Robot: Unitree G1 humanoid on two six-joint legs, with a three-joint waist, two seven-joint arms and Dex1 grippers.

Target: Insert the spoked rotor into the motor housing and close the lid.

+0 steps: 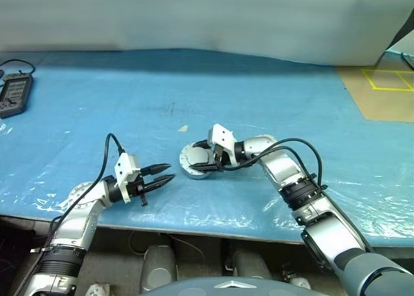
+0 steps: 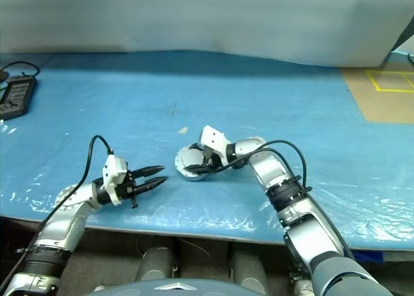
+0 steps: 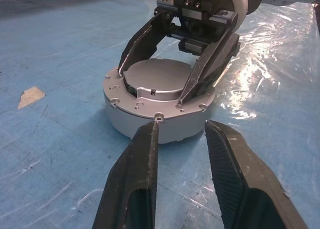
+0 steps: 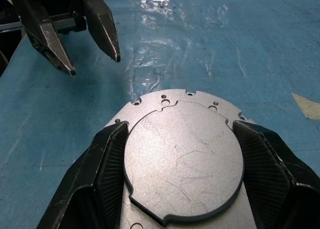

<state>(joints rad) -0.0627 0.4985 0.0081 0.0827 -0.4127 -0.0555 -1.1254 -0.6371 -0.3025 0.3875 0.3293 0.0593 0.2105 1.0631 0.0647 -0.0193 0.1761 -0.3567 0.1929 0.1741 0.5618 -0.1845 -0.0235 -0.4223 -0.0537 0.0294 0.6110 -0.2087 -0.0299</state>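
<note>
right end effector [image 1: 208, 159] gripping lid [image 4: 182, 159] | left end effector [image 1: 167, 173] apparently empty, parted

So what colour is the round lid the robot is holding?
Plain grey, seen best in the right wrist view: lid.

One motor housing [image 3: 160, 120], one lid [image 4: 182, 159], one handheld device [image 1: 14, 94], one paper scrap [image 1: 184, 128].

Plain grey lid [image 4: 182, 156], black gripper fingers [image 3: 134, 181], blue table cover [image 1: 194, 95].
</note>
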